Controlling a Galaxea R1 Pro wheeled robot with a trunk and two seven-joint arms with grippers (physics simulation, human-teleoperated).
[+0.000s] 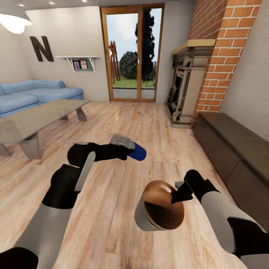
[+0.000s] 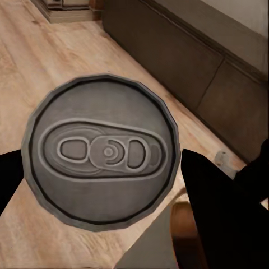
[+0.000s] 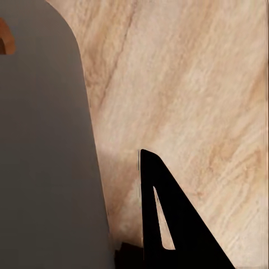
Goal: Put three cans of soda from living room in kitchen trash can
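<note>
So the blue soda can (image 1: 139, 151) is sitting in the left gripper (image 1: 131, 150), held up over the floor out in front of the robot. It's lying sideways, long axis running roughly left to right in the head view, blue body sticking out toward the right. In the left wrist view its grey top (image 2: 101, 151) with the pull tab is facing straight at the camera, and the dark fingers (image 2: 216, 196) are pressing it from both sides, so the jaws are clamped on the can.

The trash can (image 1: 158, 206) is hanging lower and to the right, near the robot, tipped so its glossy brown inside is facing the head camera. The right gripper (image 1: 178, 192) is clenching its rim at the right side, one finger (image 3: 168, 216) showing outside the grey wall (image 3: 45, 145).

Everything is hovering over a light wood plank floor (image 1: 123, 123) in the living room. Off to the left there's a glass-topped low table (image 1: 37, 119), with a blue sofa (image 1: 33, 93) beyond it and a big dark letter N (image 1: 41, 48) on the wall. Far ahead is a glass door (image 1: 132, 52); to the right, a brick fireplace (image 1: 198, 74) and a dark low cabinet (image 1: 235, 149) are lining the wall.
</note>
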